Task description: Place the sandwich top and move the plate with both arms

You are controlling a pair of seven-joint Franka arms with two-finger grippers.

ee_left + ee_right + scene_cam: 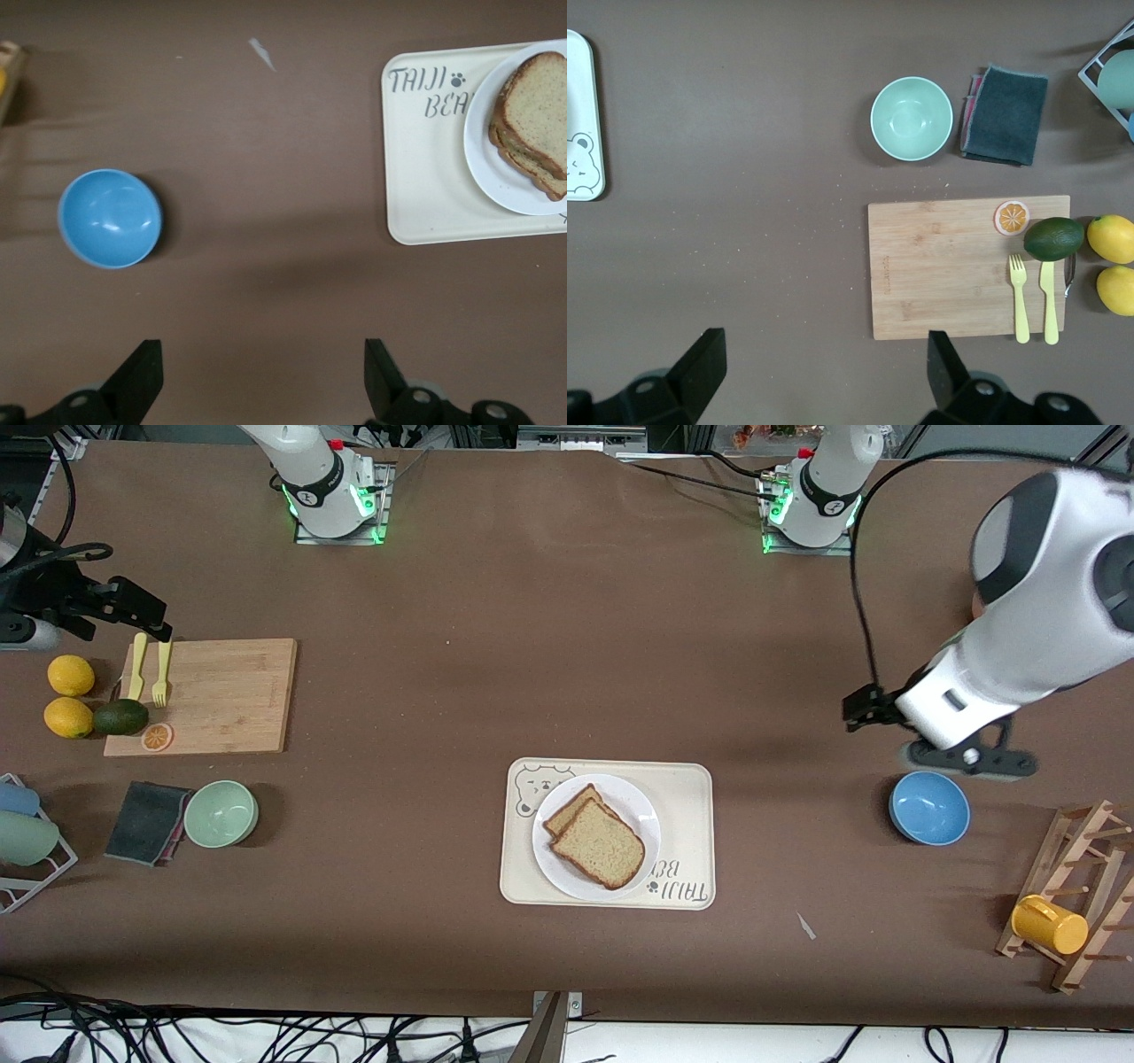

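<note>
Left end effector (966,755) hangs with fingers spread wide and nothing held, over bare table just beside the blue bowl (928,808), well apart from the tray (691,788). Right end effector (133,613) also spread and empty, up over the cutting board (221,691) toward the right arm's end of the table, also well apart from the tray. The plate (642,815) sits on the tray, on the end with the bear drawing. The sandwich top (601,843) lies on the plate, set over a second slice (567,808) that pokes out from under it, slightly askew. Judged: bread placing looks done; plate move remains. To do it well, bring both end effectors in from the tray's two ends, take the plate rim at two facing points, close together, lift level so the stack does not slide.
</note>
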